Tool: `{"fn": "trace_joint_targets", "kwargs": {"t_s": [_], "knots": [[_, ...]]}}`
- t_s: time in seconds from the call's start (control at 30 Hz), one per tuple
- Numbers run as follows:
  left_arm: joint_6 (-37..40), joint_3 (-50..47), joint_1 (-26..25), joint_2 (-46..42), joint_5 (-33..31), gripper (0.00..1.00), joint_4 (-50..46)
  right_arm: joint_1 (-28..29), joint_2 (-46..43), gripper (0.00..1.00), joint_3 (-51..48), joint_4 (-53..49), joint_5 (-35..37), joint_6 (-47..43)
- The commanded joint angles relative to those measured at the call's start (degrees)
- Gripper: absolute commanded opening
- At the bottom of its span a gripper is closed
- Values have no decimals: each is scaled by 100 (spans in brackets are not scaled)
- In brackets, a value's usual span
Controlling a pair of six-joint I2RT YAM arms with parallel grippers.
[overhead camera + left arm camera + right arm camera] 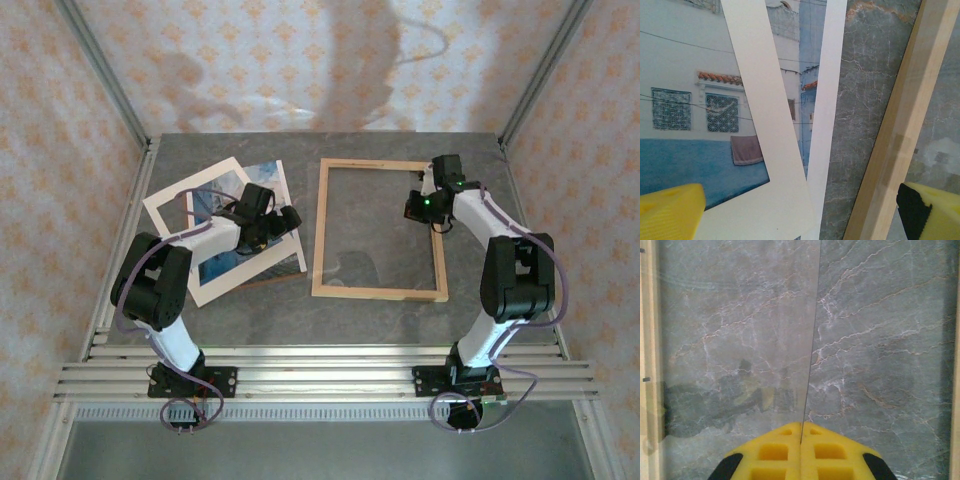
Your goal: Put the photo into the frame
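Note:
The photo (264, 182), a white building against blue, lies at the left of the table under a tilted cream-white mat (176, 200). My left gripper (284, 224) hovers open over their right edge. In the left wrist view the photo (685, 100) and the mat (760, 100) lie between its spread yellow fingers (670, 212). The frame (380, 293) of light wood lies flat in the middle, and its rail (905, 115) runs along the right of that view. My right gripper (420, 208) is at the frame's right side. It (801, 427) is shut on the thin edge of a clear pane (813, 340).
Grey marble tabletop (250, 310) lies all round, with metal posts and patterned walls (60, 150) on three sides. A thin brown edge (275, 279) shows under the photo's near side. The frame's wooden rails (647, 340) border the right wrist view.

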Motion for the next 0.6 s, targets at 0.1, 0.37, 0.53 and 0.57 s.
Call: {"fn": "trace_joint_targets", "kwargs": {"t_s": [0.1,0.37,0.53,0.57], "knots": [[54,153,-32,71,-118,99,-130,-38,-351,0,70,-252,386,-69],[59,135,-44,64,-113,99,-129,-38,-444,0,81,-383,643,-116],[58,135,-41,59,-113,99,-130,-38,-435,0,103,-425,705,-143],[55,136,-42,47,-114,99,-127,-38,-437,0,104,-441,707,-141]]}}
